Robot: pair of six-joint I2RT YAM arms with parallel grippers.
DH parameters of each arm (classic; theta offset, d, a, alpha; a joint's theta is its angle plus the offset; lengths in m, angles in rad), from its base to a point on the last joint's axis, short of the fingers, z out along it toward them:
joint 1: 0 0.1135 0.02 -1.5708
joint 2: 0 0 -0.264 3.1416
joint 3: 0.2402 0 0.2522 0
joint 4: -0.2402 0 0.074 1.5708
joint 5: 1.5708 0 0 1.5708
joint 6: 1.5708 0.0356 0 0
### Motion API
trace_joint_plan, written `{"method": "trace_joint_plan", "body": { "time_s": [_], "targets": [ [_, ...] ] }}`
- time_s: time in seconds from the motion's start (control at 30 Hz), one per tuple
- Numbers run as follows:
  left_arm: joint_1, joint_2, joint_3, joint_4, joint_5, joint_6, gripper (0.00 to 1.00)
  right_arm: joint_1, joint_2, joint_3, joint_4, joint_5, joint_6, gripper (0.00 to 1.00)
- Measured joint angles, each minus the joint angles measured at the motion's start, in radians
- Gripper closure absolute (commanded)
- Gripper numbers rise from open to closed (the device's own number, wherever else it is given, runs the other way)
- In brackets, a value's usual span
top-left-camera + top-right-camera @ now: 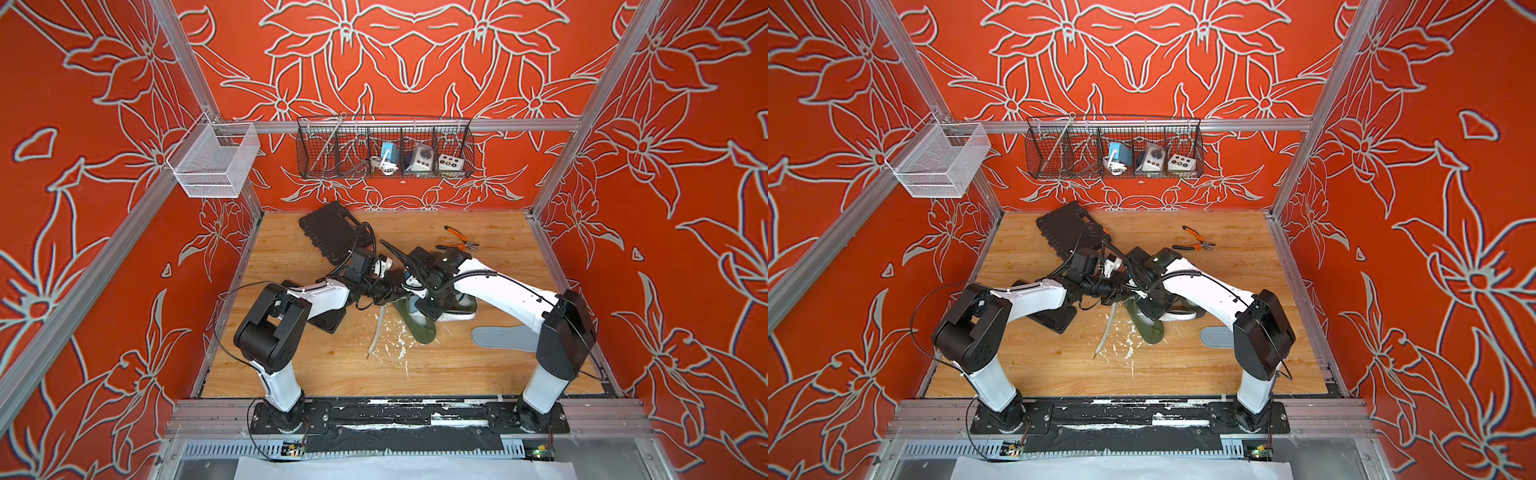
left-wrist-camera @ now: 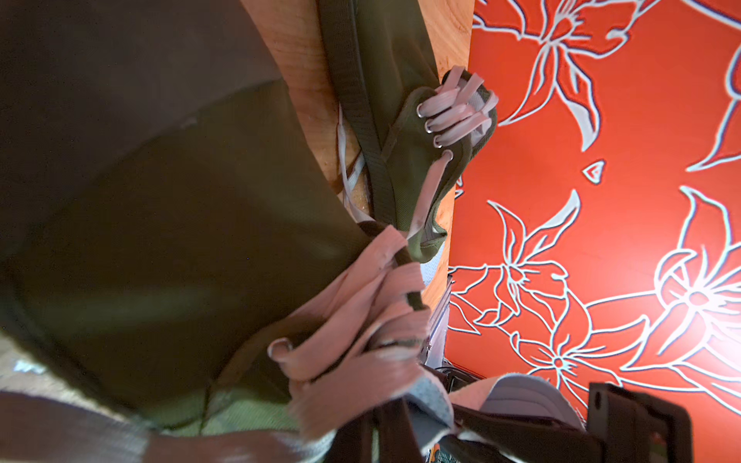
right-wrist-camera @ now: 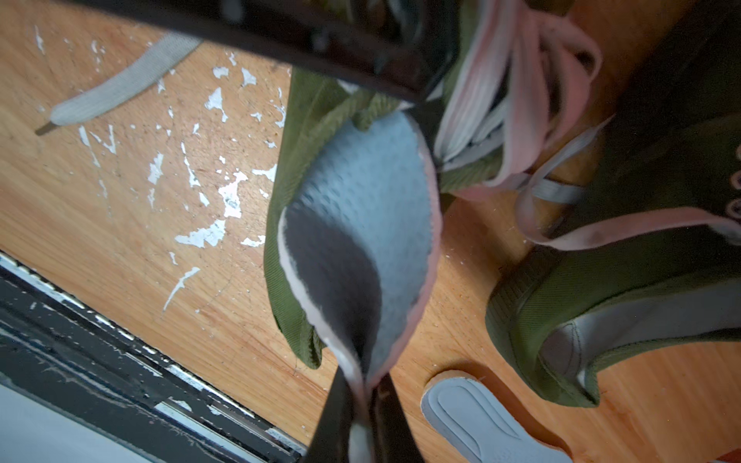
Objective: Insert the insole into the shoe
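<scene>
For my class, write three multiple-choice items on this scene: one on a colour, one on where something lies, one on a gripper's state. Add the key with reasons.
1. What colour are the shoes?
A. white
B. olive green
C. blue

2. Where does the loose insole lie?
A. inside a shoe
B. flat on the table
C. under a shoe

3. The fingers of the right gripper are:
A. open and empty
B. shut on a shoe's heel
C. shut on an insole

Key: 1 B, both uppers show green. 2 B, it rests on bare wood. 3 C, the right wrist view shows them pinching its end.
</scene>
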Motion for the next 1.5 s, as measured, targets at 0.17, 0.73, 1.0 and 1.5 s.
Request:
{"method": "trace_joint_plan", "body": {
  "time_s": [0.17,0.73,1.0,1.5],
  "targets": [
    [0.000,-0.013,-0.030,0.018,-0.013,-0.017,1.00,-0.045,0.002,0.000,-0.006,-0.031,0.043,0.92],
    [-0.011,-0.049,-0.090,0.075,-0.034,-0.056,1.00,-0.064,-0.016,-0.062,-0.006,-0.097,0.098,0.95],
    [-0.021,-0.052,-0.092,0.076,-0.057,-0.057,1.00,-0.063,-0.016,-0.078,-0.004,-0.131,0.137,0.95],
    [-0.044,-0.115,-0.146,0.064,-0.127,-0.050,1.00,-0.076,0.045,-0.060,0.014,-0.231,0.198,0.95]
  ]
}}
